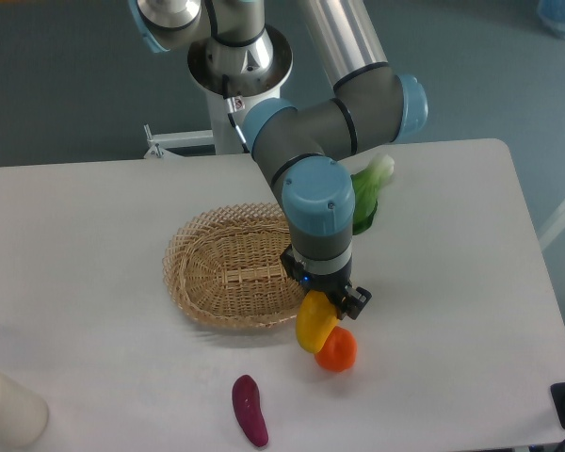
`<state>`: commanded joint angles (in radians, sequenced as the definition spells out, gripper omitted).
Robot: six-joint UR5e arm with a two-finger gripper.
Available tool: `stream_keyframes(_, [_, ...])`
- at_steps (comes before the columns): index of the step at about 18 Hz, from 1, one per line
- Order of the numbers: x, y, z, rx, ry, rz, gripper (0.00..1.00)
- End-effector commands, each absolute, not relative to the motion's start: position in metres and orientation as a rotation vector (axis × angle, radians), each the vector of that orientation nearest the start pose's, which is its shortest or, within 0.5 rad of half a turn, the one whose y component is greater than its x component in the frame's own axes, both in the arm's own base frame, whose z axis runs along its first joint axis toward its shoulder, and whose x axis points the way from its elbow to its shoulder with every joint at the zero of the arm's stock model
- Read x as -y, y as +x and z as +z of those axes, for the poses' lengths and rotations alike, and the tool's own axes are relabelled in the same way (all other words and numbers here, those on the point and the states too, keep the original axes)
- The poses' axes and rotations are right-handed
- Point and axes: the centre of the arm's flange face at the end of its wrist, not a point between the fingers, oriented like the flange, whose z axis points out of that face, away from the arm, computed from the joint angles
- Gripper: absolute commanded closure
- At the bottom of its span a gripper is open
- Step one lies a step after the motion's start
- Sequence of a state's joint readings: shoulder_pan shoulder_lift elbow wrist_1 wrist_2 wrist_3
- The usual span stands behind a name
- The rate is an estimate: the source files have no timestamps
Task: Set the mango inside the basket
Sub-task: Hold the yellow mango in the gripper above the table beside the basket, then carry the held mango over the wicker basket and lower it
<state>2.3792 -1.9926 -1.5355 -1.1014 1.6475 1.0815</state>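
The yellow-orange mango [314, 322] hangs from my gripper [326, 303], which is shut on its upper end. The mango is held just past the near right rim of the woven tan wicker basket [202, 273], above the table and right beside the round orange. The basket lies left of the gripper and nothing shows inside it. My arm comes down from the back and hides the basket's right rim.
A round orange fruit [337, 350] lies on the table right under the mango. A purple eggplant [250, 411] lies at the front. A green leafy vegetable [368, 196] lies behind the arm. A cream cylinder [8, 407] stands at the front left corner.
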Motion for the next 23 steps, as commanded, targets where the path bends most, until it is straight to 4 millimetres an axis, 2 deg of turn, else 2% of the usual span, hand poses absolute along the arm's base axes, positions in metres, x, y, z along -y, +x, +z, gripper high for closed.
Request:
stream_keyframes(17, [-0.536, -0.379, 0.309, -0.413, -3.127, 0.166, 0.52])
stream_keyframes(23, [-0.520, -0.357, 0.289, -0.442, -3.122, 0.155, 0.52])
